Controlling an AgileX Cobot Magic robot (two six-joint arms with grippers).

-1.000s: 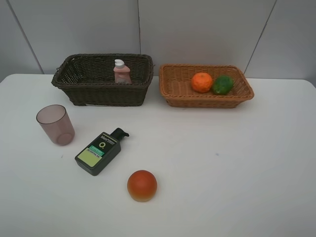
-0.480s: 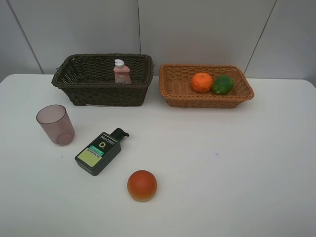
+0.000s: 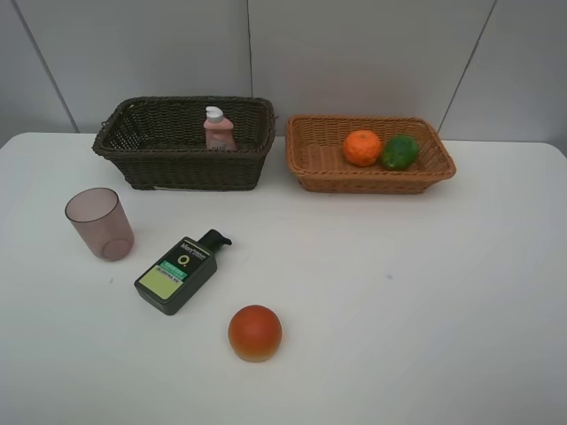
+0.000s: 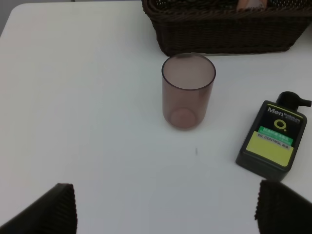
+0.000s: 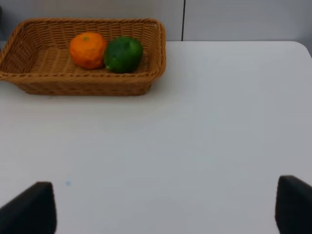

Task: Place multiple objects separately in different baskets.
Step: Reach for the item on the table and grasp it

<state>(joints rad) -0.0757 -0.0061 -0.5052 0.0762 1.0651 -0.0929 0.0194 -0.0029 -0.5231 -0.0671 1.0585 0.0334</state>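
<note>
**Both claws wide apart and empty, three things still out on the table**

The left claw (image 4: 165, 209) is held well above the level of the white table (image 3: 425, 292), its two dark fingertips (image 4: 53, 209) spread wide with nothing between them. Ahead of it, well apart, the mauve cup (image 3: 99, 223) stands upright. The dark green pump bottle (image 3: 177, 273) lies flat just right of the cup, pump pointing to the far side. The red-orange fruit (image 3: 255, 333) sits nearer and further right.

The right claw (image 5: 165, 209) is spread just as wide and is also empty. Far ahead of it the tan basket (image 3: 372, 181) holds the orange (image 3: 362, 147) and the green fruit (image 3: 400, 151), touching side by side. The pink bottle (image 3: 218, 129) stands upright in the dark brown basket (image 3: 186, 168), at its far side.

Nothing has shifted since a second ago: every item sits where it sat, and neither arm shows in the high view.

The two baskets stand side by side, a narrow gap between them, along the far edge below the wall (image 3: 354, 53). The right half of the table, nearer than the tan basket, is bare. A strip of bare table also runs between the baskets and the three loose items.
</note>
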